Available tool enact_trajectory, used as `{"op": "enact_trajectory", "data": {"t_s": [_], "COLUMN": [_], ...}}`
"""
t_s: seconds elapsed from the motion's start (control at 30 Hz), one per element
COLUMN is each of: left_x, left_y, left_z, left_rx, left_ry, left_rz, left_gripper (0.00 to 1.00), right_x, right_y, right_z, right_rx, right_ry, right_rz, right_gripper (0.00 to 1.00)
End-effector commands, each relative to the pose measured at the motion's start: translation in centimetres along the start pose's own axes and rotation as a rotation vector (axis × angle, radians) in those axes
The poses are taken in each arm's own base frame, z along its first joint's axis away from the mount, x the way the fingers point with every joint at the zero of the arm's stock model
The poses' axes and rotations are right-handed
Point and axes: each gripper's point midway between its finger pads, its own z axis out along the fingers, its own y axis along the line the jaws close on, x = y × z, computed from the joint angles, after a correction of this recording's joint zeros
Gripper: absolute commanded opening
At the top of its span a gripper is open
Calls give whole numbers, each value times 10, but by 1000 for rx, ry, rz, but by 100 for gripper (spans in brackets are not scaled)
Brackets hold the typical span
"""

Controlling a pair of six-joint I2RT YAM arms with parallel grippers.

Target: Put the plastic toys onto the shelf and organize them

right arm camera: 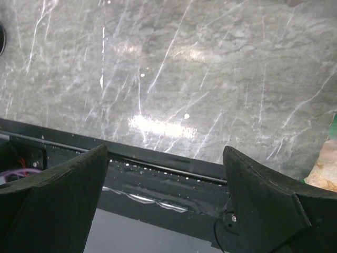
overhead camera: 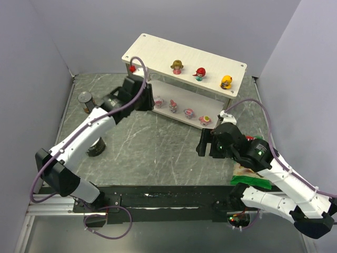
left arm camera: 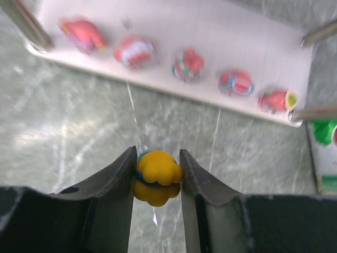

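Revealing, wrist-view only, left fingers (left arm camera: pixel 116 184) pinching a yellow-blue toy (left arm camera: pixel 155 181).

Your held toy (left arm camera: pixel 156 179) is yellow with a blue band. The shelf (overhead camera: pixel 158 50) is pale whitish wood on silver posts; its lower toys (left arm camera: pixel 135 51) are pink and white, the top three (overhead camera: pixel 200 73) brown-pink, red and orange-yellow. Your table (overhead camera: pixel 158 147) is grey-green marble veined white, the bag (overhead camera: pixel 253 182) at near right green, the arms (overhead camera: pixel 84 137) white, the cables (overhead camera: pixel 33 184) purple
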Motion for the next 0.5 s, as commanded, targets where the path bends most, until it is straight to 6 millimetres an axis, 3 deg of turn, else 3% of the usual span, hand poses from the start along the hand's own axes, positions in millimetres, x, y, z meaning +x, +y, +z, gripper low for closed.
{"op": "enact_trajectory", "data": {"t_s": [0.0,0.13,0.23,0.3,0.33,0.37,0.43,0.47], "left_x": [-42,-83,-115,-125,-142,-144,-160,-161], "left_y": [11,23,18,17,10,8,0,0], "left_z": [-33,-39,-43,-41,-51,-43,-47,-35], "left_rx": [-37,-60,-34,-30,2,7,45,44], "left_ry": [-42,-103,-169,-185,-223,-210,-236,-223], "left_rz": [33,11,17,24,18,26,37,51], "left_gripper": [1,1,1,1,1,1,1,1], "right_x": [-24,-35,-44,-48,-54,-54,-59,-60], "right_y": [3,3,10,11,13,13,15,14], "right_z": [-7,-9,-8,-7,-11,-12,-13,-12], "right_rx": [10,1,-59,-68,-72,-65,-61,-54], "right_ry": [-81,-141,-210,-231,-241,-232,-236,-241], "right_rz": [34,49,18,-17,-16,-26,-36,-41], "right_gripper": [96,95,95,95,96,96,95,95]}}
